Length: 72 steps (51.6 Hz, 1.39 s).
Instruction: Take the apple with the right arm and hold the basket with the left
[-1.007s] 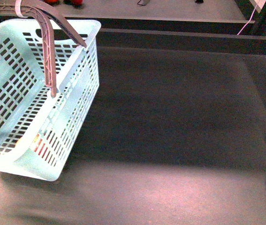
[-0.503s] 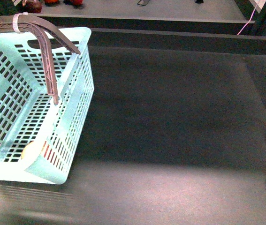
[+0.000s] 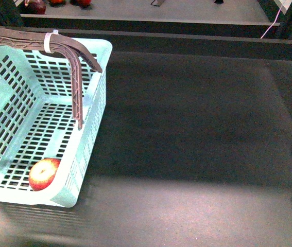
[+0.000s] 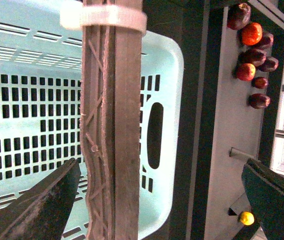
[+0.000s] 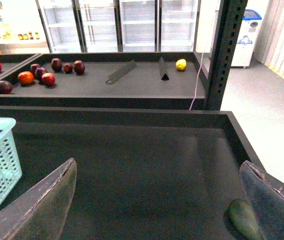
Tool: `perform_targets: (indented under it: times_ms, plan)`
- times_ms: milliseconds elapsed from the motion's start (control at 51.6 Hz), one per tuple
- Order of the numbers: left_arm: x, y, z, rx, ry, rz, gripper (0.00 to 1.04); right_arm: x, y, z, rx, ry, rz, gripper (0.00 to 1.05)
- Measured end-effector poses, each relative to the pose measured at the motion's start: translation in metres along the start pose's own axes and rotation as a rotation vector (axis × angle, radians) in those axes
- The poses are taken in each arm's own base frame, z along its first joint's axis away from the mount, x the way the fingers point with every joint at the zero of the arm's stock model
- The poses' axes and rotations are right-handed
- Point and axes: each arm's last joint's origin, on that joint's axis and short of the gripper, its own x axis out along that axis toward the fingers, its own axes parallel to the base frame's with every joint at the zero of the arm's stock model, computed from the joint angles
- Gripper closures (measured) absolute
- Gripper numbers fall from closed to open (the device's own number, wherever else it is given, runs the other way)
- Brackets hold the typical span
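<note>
- The apple (image 3: pixel 44 174) lies inside the basket (image 3: pixel 91 134), in the near corner at about 8 o'clock in the front view, touching the near wall.
- The left gripper (image 4: pixel 157 200) stands wide open, its fingers either side of the brown handles (image 4: pixel 112 130) without touching them.
- The right gripper (image 5: pixel 157 200) is spread wide and empty above the dark table (image 5: pixel 131 160), the basket off towards its 9 o'clock.
- I judge the left arm nearer the apple; the right would reach across.
</note>
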Motion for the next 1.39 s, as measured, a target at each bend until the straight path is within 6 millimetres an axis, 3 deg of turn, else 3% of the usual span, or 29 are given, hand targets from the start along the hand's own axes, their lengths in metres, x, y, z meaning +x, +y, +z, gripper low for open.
perform_targets:
  times_ms: [232,426,503,562,678,774,1007,1394]
  plan:
    - [-0.045,-0.001,0.014,0.006,0.017,-0.034,0.07,0.0,0.0,0.0,0.0,0.0,0.0,0.09]
    - [-0.081,0.001,0.014,0.064,0.038,-0.122,0.07,0.0,0.0,0.0,0.0,0.0,0.0,0.09]
    - [-0.085,0.009,0.013,0.288,0.121,-0.386,0.19,0.0,0.0,0.0,0.0,0.0,0.0,0.09]
    - [-0.089,0.023,0.015,0.522,0.06,-0.584,0.3,0.0,0.0,0.0,0.0,0.0,0.0,0.09]
    - [-0.099,0.051,0.024,0.97,-0.186,-0.739,0.49,0.0,0.0,0.0,0.0,0.0,0.0,0.09]
    - [-0.108,0.067,0.031,1.171,-0.308,-0.748,0.66,0.0,0.0,0.0,0.0,0.0,0.0,0.09]
    - [-0.117,0.106,0.042,1.324,-0.332,-0.743,1.02,0.0,0.0,0.0,0.0,0.0,0.0,0.09]
    - [-0.138,0.15,0.052,1.338,-0.362,-0.726,1.01,0.0,0.0,0.0,0.0,0.0,0.0,0.09]
